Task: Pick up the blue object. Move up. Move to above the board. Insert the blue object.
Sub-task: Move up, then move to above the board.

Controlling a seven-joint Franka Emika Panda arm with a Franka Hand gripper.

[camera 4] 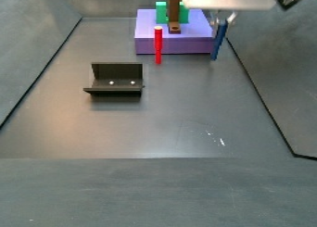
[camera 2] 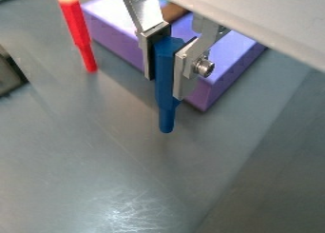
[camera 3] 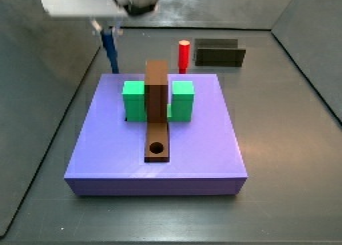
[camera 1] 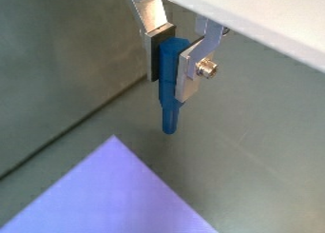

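Note:
My gripper [camera 1: 176, 61] is shut on the upper part of the blue object [camera 1: 169, 108], a slim dark-blue peg that hangs upright between the fingers in both wrist views [camera 2: 165, 104]. In both side views the gripper [camera 3: 107, 27] [camera 4: 221, 22] holds the peg [camera 3: 110, 51] [camera 4: 217, 44] beside a corner of the purple slab [camera 3: 160, 139]. The peg's lower end is near the floor; I cannot tell if it touches. The brown board [camera 3: 158, 114] lies along the slab's top with a round hole [camera 3: 158, 148] at each end.
A red peg [camera 3: 183, 53] [camera 2: 79, 32] stands upright on the floor by the slab. Two green blocks [camera 3: 135, 99] flank the board. The fixture [camera 4: 115, 79] stands on the floor apart from the slab. Grey walls enclose the floor.

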